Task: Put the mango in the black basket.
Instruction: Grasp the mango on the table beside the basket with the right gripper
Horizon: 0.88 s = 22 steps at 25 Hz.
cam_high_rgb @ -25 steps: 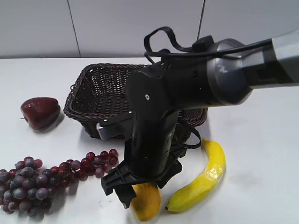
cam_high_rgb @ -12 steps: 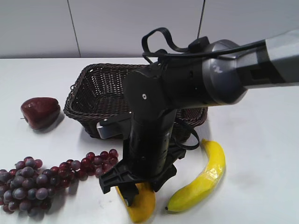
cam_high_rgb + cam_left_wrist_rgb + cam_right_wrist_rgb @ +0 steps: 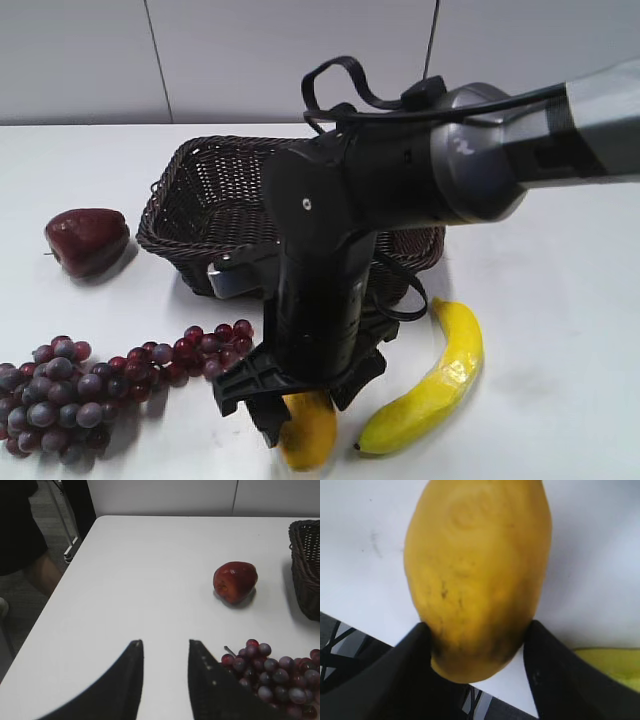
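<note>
The orange-yellow mango [image 3: 312,435] lies on the white table at the front, just left of the banana. My right gripper [image 3: 300,420] reaches down over it. In the right wrist view the mango [image 3: 475,575] fills the frame and both black fingers of the right gripper [image 3: 479,626] press on its sides. The black basket [image 3: 195,190] stands behind the arm, partly hidden by it; its corner shows in the left wrist view [image 3: 306,565]. My left gripper [image 3: 165,642] is open and empty above bare table, beside the grapes.
A yellow banana [image 3: 432,385] lies right of the mango and shows in the right wrist view [image 3: 612,661]. Purple grapes [image 3: 70,400] [image 3: 280,675] lie front left. A dark red apple [image 3: 87,240] [image 3: 235,581] sits left of the basket. The table's left edge [image 3: 60,587] is near.
The right gripper and the mango shifted slightly left and lower, then back right. The rest has not moved.
</note>
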Motion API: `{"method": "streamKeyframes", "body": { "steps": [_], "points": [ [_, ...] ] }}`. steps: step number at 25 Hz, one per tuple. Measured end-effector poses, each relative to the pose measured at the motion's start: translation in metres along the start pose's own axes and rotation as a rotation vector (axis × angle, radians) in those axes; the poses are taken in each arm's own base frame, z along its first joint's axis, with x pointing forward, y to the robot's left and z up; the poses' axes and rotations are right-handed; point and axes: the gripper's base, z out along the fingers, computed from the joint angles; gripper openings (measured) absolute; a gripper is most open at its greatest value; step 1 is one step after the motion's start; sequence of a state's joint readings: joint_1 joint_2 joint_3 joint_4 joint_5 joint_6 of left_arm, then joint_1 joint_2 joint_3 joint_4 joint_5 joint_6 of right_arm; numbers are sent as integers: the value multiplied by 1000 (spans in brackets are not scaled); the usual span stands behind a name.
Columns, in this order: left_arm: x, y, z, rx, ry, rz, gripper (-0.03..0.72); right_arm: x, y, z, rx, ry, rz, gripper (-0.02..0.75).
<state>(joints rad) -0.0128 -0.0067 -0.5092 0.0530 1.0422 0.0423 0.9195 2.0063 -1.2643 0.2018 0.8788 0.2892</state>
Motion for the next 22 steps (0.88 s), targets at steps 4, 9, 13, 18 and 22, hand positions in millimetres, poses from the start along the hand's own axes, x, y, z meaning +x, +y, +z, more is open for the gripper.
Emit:
{"method": "streamKeyframes", "body": {
  "steps": [4, 9, 13, 18, 22],
  "points": [
    [0, 0, 0, 0, 0, 0, 240, 1, 0, 2, 2, 14, 3, 625],
    [0, 0, 0, 0, 0, 0, 240, -8, 2, 16, 28, 102, 3, 625],
    [0, 0, 0, 0, 0, 0, 240, -22, 8, 17, 48, 151, -2, 602],
    [0, 0, 0, 0, 0, 0, 240, -32, 14, 8, 66, 173, 0, 509],
    [0, 0, 0, 0, 0, 0, 240, -32, 11, 16, 100, 217, -3, 509]
  ]
}}
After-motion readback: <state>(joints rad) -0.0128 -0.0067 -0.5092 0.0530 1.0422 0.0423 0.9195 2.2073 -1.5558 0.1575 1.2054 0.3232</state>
